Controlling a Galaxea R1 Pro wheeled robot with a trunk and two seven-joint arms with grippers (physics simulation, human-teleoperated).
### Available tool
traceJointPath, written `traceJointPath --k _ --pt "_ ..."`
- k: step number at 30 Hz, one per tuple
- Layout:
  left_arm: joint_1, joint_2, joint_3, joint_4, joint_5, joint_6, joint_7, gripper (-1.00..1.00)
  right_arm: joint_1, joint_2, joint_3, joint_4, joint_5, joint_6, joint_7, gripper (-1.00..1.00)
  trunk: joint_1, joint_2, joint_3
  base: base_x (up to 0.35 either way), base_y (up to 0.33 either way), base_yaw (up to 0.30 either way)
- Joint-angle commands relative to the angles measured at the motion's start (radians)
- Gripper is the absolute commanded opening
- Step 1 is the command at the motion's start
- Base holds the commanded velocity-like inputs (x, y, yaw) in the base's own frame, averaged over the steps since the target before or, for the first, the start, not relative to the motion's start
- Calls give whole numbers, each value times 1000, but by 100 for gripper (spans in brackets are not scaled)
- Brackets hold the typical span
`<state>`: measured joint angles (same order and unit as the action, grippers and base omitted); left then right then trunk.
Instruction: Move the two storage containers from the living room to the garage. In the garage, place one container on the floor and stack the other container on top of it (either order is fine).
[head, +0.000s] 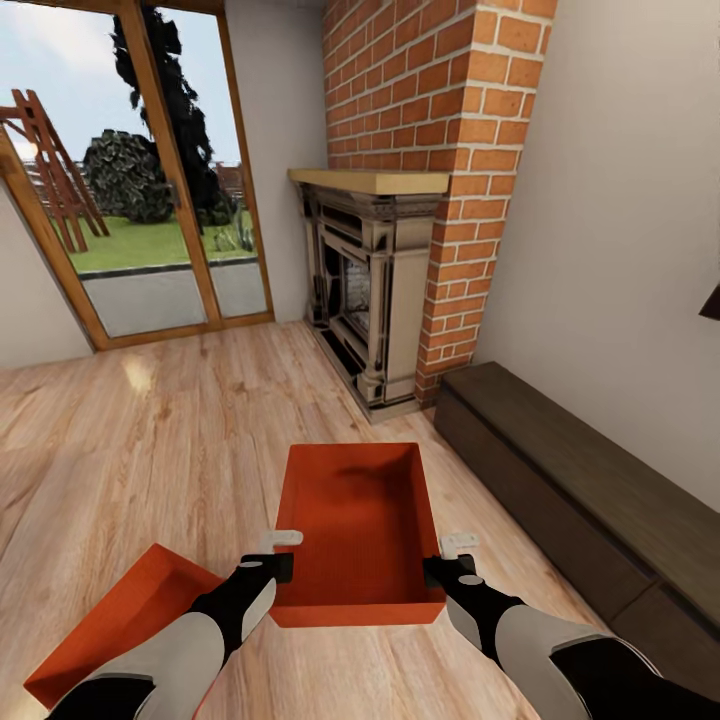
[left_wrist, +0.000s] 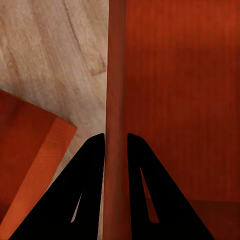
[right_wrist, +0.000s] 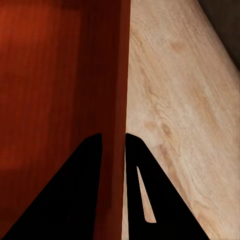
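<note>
I am in the living room, over light wood-plank flooring. One orange-red storage container is open side up in front of me, between both arms. My left gripper is shut on its left wall, which runs between the black fingers in the left wrist view. On the opposite wall my right gripper is shut, that wall pinched between its fingers. The second storage container lies on the floor at the lower left, partly under my left arm, and its corner appears beside the held bin.
A brick fireplace with a stone-framed hearth stands straight ahead. A long, low dark bench runs along the right wall, close to the held container. Wood-framed glass doors are at the back left.
</note>
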<state>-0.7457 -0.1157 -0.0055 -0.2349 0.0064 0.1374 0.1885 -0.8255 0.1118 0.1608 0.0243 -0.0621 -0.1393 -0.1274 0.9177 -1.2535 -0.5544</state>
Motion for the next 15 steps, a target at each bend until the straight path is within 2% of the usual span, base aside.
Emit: traceJointPath --k 1,6,15 --pt "0 -1 7 -3 -8 7 10 -100 -1 3 -27 2 1 -3 -3 -100 0 -1 1 0 0 0" --pt "0 -1 7 -4 -8 7 10 -100 -1 2 -27 2 1 -3 -3 -100 0 -1 8 0 0 0" --pt "0 -1 8 -3 -6 7 10 -100 -1 2 -27 2 1 -3 -3 -100 -34 62 50 0 0 0"
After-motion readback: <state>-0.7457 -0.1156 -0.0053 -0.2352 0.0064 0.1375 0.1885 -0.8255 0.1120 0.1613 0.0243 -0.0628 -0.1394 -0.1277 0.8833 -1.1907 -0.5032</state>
